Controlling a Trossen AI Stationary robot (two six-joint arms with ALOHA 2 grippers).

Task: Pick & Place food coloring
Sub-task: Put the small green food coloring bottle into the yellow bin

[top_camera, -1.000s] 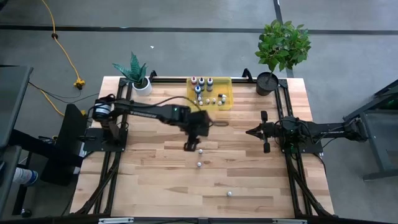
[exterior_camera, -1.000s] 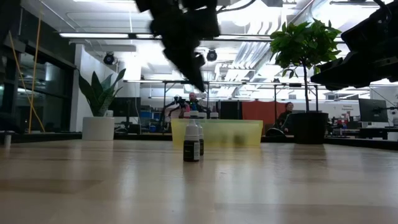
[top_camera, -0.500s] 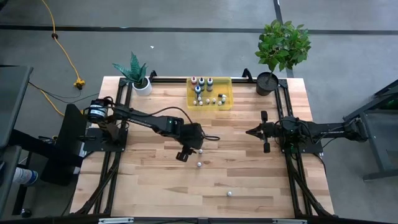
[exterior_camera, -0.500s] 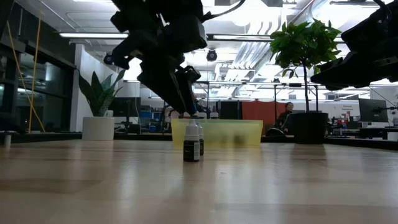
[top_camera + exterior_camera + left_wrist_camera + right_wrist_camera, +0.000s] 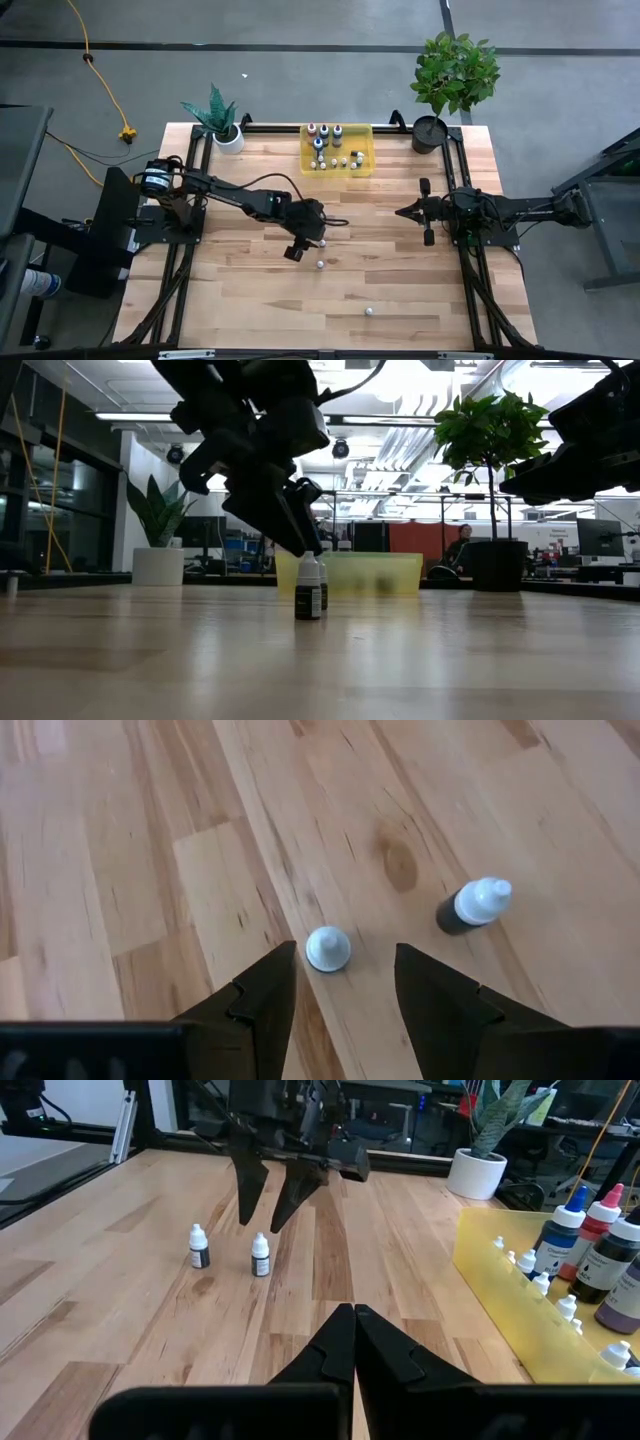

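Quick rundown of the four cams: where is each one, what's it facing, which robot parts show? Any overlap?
High: overhead, straight down on the wooden table; both arms.
Low: table height, level towards the translucent yellow tray; left hand over a small white-capped bottle.
Left wrist: down past its open fingers at that bottle.
Right wrist: along the table past its shut right hand.
Shared: right wrist and low both show the left hand.

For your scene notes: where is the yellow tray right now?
In the high view the yellow tray sits at the table's far edge, near the middle, between the white-potted plant and the black-potted plant.
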